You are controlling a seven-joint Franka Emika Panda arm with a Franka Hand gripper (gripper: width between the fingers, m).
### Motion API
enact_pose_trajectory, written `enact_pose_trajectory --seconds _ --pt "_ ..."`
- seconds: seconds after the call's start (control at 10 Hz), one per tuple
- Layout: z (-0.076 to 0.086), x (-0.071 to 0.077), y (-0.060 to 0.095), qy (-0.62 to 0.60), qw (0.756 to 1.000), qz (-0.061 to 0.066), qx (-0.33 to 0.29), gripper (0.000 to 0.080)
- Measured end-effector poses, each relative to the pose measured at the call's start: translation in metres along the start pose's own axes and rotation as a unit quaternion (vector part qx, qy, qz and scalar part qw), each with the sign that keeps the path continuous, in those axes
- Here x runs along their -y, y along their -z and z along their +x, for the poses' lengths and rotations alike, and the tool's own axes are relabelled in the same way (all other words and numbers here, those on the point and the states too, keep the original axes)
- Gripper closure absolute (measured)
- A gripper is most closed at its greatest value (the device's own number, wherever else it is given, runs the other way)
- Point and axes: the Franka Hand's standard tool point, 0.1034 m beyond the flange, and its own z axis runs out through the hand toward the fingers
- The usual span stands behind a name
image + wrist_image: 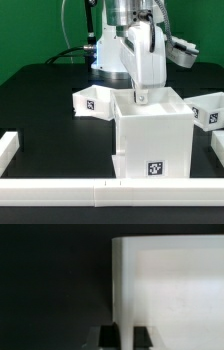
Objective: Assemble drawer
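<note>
The drawer's large white cubic housing [150,140] stands open-topped in the middle of the black table, with a tag on its front face. My gripper [140,99] comes down from above onto the housing's back rim. In the wrist view the gripper [124,335] has its two dark fingers [107,336] on either side of the thin edge of the housing's wall [170,280], closed against it. One knobbed tray [93,100] lies behind the housing on the exterior view's left. The second tray [208,108] lies on the right.
A long low white rail [60,187] runs along the table's front edge, and a short part of it [8,148] turns up the exterior view's left side. The robot's base [108,55] stands behind the housing.
</note>
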Motion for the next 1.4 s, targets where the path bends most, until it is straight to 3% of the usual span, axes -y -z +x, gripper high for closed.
enact_pose_trajectory --seconds 0.4,1.1,1.4 --pt "-0.020 0.006 -0.001 -0.026 1.000 -0.002 0.002 0.0764" --pt "-0.075 0.015 -0.004 -0.053 0.999 -0.005 0.004 0.0764" --pt "-0.079 0.015 -0.005 -0.050 0.999 -0.005 0.004 0.0764"
